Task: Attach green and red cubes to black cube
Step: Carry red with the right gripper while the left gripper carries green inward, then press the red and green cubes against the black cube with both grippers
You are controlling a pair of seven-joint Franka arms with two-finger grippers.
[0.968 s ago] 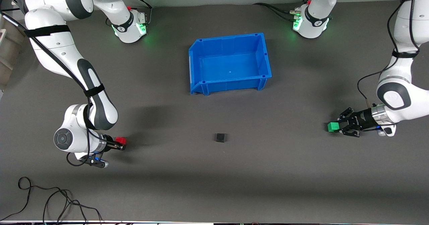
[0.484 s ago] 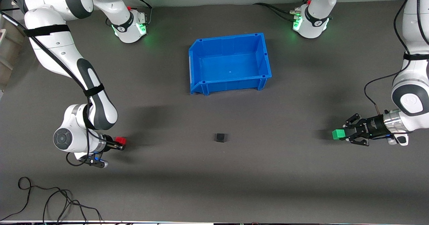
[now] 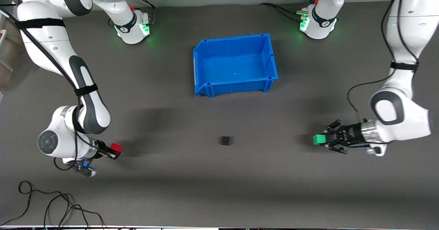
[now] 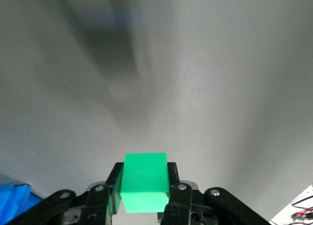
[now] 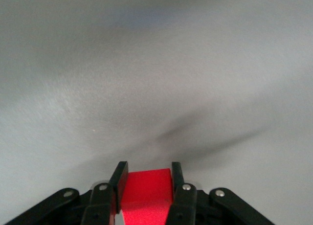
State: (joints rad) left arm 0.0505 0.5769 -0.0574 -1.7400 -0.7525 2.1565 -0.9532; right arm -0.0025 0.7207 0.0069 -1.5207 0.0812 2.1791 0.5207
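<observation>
The blue bin (image 3: 236,64) sits empty in the upper centre of the front view, apart from all three cubes and seemingly not needed for the joining. On the grey mat (image 3: 219,189) below it, near the frame's middle, lies the black cube (image 3: 226,140) — alone and untouched.

The left gripper (image 3: 324,140), at the right of the front view, is clamped on the green cube (image 3: 319,139) and points it toward the black one from well apart. The right gripper (image 3: 114,150), at the left of the same view, pinches the red cube (image 3: 116,148) and faces inward too, also well apart.

All three cubes look small, rigid and light, with flat matte faces — easy to pinch across two parallel sides without crushing, as both pairs of fingers do now. Being so light, the free black cube would probably slide if pushed from one side only, so pressing from both sides at once seems the safer approach.

In the left wrist view the green cube (image 4: 145,182) shows its top and front face between dark fingers (image 4: 172,180), but the black cube is out of that view. The right wrist view cuts the red cube (image 5: 145,196) off at the frame's bottom edge. How the cubes join — magnets, studs or otherwise — cannot be made out on any face.
</observation>
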